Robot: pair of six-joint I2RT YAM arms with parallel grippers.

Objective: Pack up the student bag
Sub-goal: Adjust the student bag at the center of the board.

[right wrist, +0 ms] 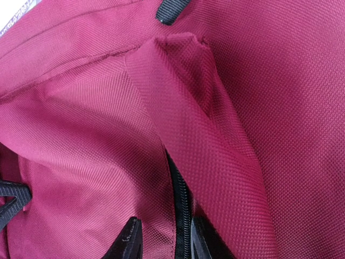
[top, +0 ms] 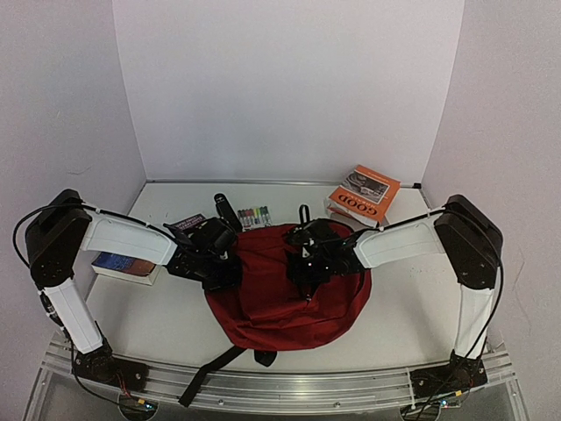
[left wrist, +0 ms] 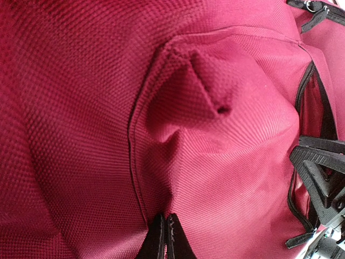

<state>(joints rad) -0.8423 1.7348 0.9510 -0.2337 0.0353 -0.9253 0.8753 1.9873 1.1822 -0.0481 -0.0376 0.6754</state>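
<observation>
We see the student bag [top: 280, 294] in dark red, a fine woven grain running across its cloth, with a black zipper [right wrist: 182, 216] and a black strap [top: 210, 373] near us. Far right, the orange book [top: 364, 195] bears white lettering. The far markers [top: 254, 216] show mixed colours. On the left lies a blue book [top: 123, 263].

arms bent inward; left claw [left wrist: 164, 238] pinched tight; right claw [right wrist: 163, 243] partly open
</observation>
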